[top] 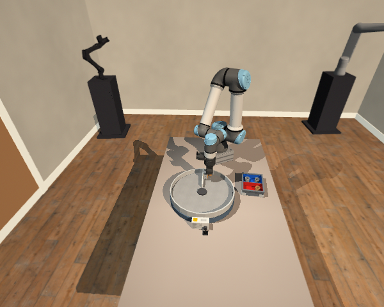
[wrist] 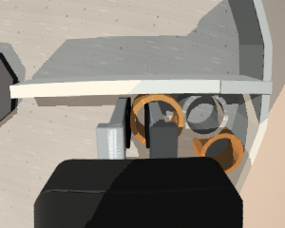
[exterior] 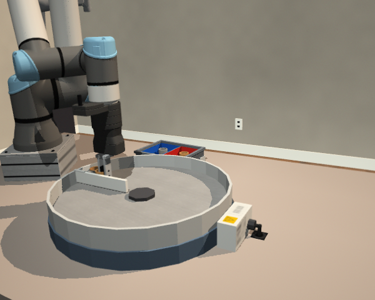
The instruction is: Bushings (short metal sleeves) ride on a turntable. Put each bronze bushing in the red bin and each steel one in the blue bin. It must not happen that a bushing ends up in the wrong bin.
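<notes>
On your turntable [top: 173, 204] [exterior: 116, 240] [wrist: 267, 71], the white bar [top: 203, 178] [exterior: 100, 181] [wrist: 109, 89] runs from the dark hub [top: 201, 191] [exterior: 142, 194] [wrist: 0, 90] toward twelve o'clock as you look from the top; your gripper [top: 207, 176] [exterior: 104, 169] [wrist: 138, 113] points down just beside it, its fingers drawn in to a narrow gap with the wall of the near bronze bushing [wrist: 176, 106] pinched between them, one finger outside the ring and the other inside; in the wrist view, you have a steel bushing [wrist: 184, 112] at three o'clock from that ring, close by it, and the outer bronze bushing [wrist: 239, 152] at about four o'clock, near the turntable wall; from the top, your bins sit at three o'clock, well apart from the hub; the blue bin [top: 251, 176] [exterior: 152, 149] holds two steel sleeves, and the red bin [top: 248, 187] [exterior: 189, 150], on its six o'clock side, holds one bronze sleeve [top: 257, 187] [exterior: 184, 153]; your white box [top: 200, 222] [exterior: 227, 235] stands at six o'clock, beside the turntable.
</notes>
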`<state>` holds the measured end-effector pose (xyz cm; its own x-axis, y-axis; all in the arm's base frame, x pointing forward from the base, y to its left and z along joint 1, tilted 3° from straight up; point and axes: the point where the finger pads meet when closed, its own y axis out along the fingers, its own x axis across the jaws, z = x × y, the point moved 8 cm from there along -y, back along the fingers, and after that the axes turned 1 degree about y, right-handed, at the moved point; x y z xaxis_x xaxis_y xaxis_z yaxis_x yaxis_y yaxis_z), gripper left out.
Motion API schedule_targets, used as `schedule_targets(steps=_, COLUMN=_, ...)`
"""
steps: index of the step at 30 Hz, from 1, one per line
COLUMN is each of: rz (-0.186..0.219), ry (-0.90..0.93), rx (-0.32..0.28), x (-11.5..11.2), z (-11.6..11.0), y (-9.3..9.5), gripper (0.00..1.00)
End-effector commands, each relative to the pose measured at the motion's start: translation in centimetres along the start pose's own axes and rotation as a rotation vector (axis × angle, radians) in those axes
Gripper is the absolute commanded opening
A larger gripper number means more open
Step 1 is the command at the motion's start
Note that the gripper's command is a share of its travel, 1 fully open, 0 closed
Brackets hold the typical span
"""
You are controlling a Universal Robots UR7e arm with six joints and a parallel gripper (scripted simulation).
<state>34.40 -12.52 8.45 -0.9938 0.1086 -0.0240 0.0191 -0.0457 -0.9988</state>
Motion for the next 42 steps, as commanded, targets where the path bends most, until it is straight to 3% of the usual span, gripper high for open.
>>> schedule_targets(steps=1, rz=0.001, ry=0.0, rx=0.001, x=0.0, z=0.0, y=-0.1, gripper=0.0)
schedule_targets(steps=42, rz=0.001, ry=0.0, rx=0.001, x=0.0, z=0.0, y=-1.3, gripper=0.0)
